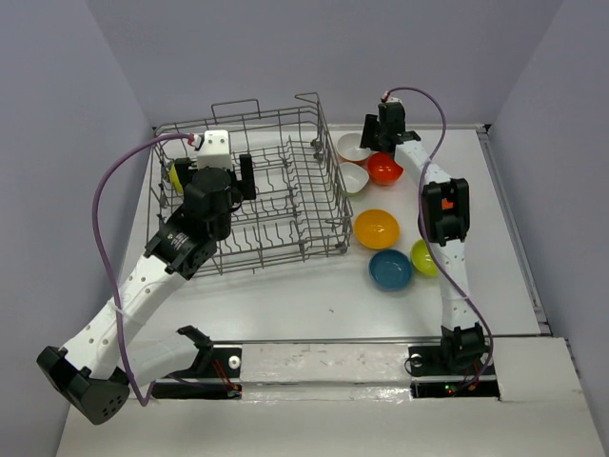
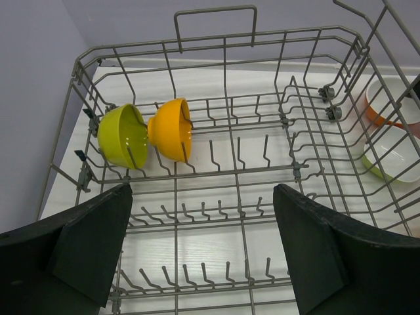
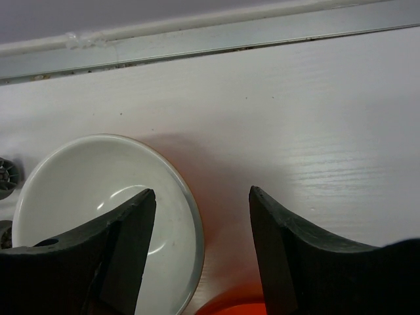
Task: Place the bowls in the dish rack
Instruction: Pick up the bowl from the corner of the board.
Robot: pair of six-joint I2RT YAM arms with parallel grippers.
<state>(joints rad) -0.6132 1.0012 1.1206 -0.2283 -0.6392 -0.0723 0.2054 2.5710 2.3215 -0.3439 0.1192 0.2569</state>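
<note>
Your right gripper (image 3: 200,193) hangs open over the white bowl (image 3: 98,197), maybe around its rim; the red-orange bowl (image 3: 230,308) just beside could get bumped. Your left gripper (image 2: 202,190) hovers open above the dish rack (image 2: 224,38), lime green bowl (image 2: 121,134) and orange-yellow bowl (image 2: 172,128) inside.

even, bright overhead light; soft shadows; near pincer fingers blurred.

A lime green bowl (image 2: 121,136) and an orange-yellow bowl (image 2: 172,129) block the dish rack's (image 2: 216,33) left end; the rest of its floor stands open.
</note>
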